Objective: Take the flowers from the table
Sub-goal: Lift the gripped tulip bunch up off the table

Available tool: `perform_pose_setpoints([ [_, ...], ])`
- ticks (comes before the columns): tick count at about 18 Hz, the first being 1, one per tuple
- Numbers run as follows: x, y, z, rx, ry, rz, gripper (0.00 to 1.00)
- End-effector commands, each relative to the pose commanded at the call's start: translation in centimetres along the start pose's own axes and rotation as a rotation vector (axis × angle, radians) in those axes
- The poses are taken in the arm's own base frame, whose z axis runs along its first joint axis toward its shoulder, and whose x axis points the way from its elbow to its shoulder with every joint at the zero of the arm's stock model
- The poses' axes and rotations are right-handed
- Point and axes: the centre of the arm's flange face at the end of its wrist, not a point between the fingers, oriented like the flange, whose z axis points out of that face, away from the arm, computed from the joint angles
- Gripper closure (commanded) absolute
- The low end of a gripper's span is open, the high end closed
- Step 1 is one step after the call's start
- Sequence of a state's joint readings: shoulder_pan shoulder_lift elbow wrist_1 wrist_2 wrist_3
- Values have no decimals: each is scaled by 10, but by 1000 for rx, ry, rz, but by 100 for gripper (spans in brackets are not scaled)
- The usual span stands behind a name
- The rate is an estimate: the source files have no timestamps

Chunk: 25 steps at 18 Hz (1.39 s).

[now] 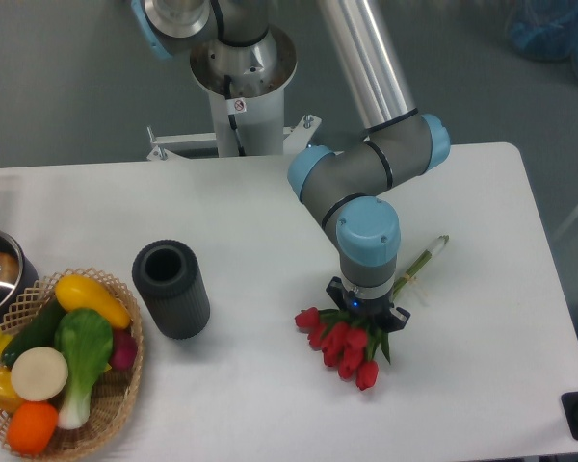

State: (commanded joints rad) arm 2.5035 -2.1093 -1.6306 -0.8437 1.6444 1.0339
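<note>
Flowers (345, 345): lying flat on the table (482, 385), toward its front-right edge, stems pointing at the far-right corner.
Gripper (366, 322): straight down over the bunch, probably for a grasp; fingers hidden, grip unreadable.

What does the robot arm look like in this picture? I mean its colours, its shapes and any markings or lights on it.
The arm has shiny silver tubes, grey rounded joints and light blue round caps. Its base column is white and carries a small red and white sticker. The gripper is black, and a small blue light glows just above it. No loose cables show on the arm.
</note>
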Motion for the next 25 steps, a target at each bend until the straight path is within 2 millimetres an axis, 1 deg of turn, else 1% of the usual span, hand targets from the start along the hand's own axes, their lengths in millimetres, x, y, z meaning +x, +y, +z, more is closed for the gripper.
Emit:
perform_pose_setpoints([
  [2, -1, 0, -4, 3, -9, -1, 94],
  [5, -10, -4, -17, 15, -34, -4, 94],
  [6, -11, -4, -24, 20, -43, -8, 94],
  [7, -13, -4, -38, 32, -63, -11, 94],
  [8, -15, -3, -46, 40, -70, -15, 94],
  [9, -20, 4, -51, 45, -75, -28, 93],
  [10, -26, 11, -61, 57, -85, -40, 93],
  [11, -29, 16, -66, 67, -87, -49, 93],
  [12, -30, 15, -69, 77, -89, -48, 92],
  [13, -33, 17, -80, 84, -93, -54, 90],
  [15, -36, 21, -88, 77, -78, -57, 90],
  [16, -36, 22, -96, 76, -73, -56, 90],
  [18, -38, 20, -106, 66, -58, -50, 90],
  [21, -44, 18, -117, 59, -44, -43, 90],
  [25, -46, 17, -120, 55, -39, 6, 90],
])
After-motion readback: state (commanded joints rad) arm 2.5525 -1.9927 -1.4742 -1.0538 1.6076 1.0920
